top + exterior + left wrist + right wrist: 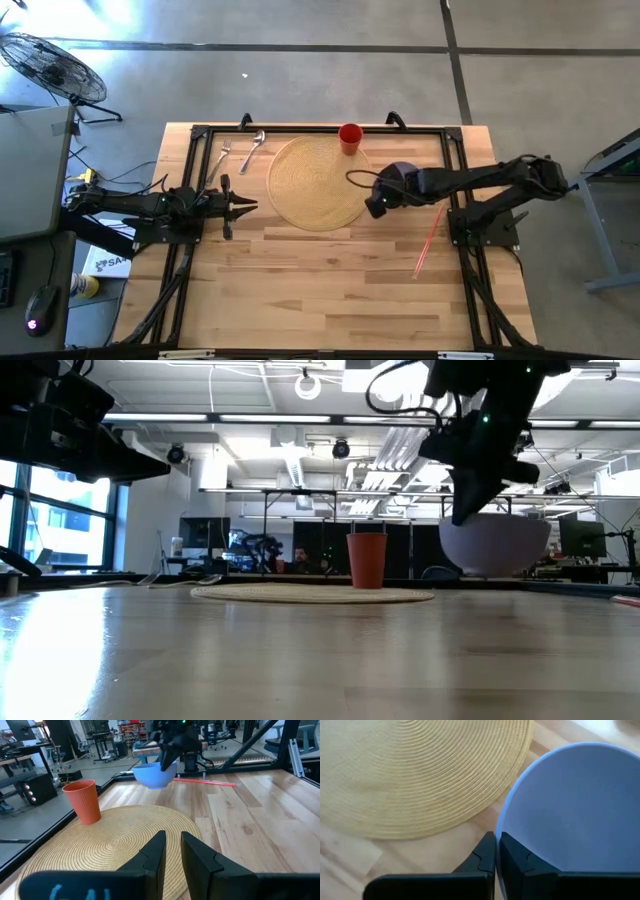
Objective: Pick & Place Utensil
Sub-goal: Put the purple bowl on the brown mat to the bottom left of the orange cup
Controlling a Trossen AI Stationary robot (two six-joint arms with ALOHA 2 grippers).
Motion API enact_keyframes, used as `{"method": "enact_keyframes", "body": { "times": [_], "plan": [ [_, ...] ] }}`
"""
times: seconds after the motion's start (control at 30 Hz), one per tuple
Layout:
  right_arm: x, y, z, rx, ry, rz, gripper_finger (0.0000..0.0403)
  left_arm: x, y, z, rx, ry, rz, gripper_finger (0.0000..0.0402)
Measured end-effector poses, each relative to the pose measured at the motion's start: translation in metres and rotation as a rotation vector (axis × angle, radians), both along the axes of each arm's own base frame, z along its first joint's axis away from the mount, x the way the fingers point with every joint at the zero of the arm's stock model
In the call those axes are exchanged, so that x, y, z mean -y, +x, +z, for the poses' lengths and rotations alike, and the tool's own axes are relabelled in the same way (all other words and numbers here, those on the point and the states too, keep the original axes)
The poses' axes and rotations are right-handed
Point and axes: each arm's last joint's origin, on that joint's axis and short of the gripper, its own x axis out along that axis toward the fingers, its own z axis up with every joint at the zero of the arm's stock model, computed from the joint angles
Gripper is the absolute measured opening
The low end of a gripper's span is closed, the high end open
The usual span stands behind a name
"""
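Observation:
A blue bowl (402, 181) hangs just off the right edge of the round woven placemat (315, 182), with my right gripper (496, 851) shut on its rim. A metal fork (224, 155) and spoon (252, 149) lie on the wood at the table's far left. A red cup (350, 137) stands on the placemat's far edge. My left gripper (246, 206) waits level at the placemat's left side, its fingers a narrow gap apart and touching nothing. My right gripper pinches the bowl's rim (501, 827) on the side nearest the placemat, one finger outside the wall and one inside the hollow. The fingers slant down from the table's right. The bowl is lifted clear of the table and stays close to upright (495, 545).
A pink straw (430, 240) lies on the wood at the right, near my right arm's base. Black frame rails (300, 129) run along the table's far and side edges. Bare wood (320, 290) fills the near half of the table.

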Motion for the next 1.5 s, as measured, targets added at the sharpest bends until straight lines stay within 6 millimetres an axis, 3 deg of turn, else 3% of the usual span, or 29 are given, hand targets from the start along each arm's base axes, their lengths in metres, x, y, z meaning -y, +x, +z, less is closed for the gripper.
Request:
{"method": "enact_keyframes", "body": {
  "times": [0.3, 0.6, 1.0, 1.17, 1.37, 1.5],
  "plan": [
    [-0.008, 0.023, 0.021, -0.136, -0.035, 0.094, 0.0001, 0.0, 0.0, 0.0, 0.0, 0.0, 0.001, 0.0056],
    [-0.018, 0.086, 0.029, -0.168, -0.084, 0.27, 0.0001, 0.0, 0.0, 0.0, 0.0, 0.0, 0.0, 0.0056],
    [-0.036, 0.156, 0.016, -0.134, -0.177, 0.611, 0.0002, 0.0, 0.0, 0.0, 0.0, 0.0, 0.001, 0.0056],
    [-0.018, 0.179, 0.015, -0.011, -0.202, 0.709, 0.0002, 0.0, 0.0, 0.0, 0.0, 0.0, 0.001, 0.0056],
    [0.016, 0.181, 0.018, 0.001, -0.209, 0.651, 0.0002, 0.0, 0.0, 0.0, 0.0, 0.0, 0.001, 0.0056],
    [0.03, 0.182, 0.019, 0.06, -0.159, 0.706, 0.0002, 0.0, 0.0, 0.0, 0.0, 0.0, 0.001, 0.0056]
  ]
}}
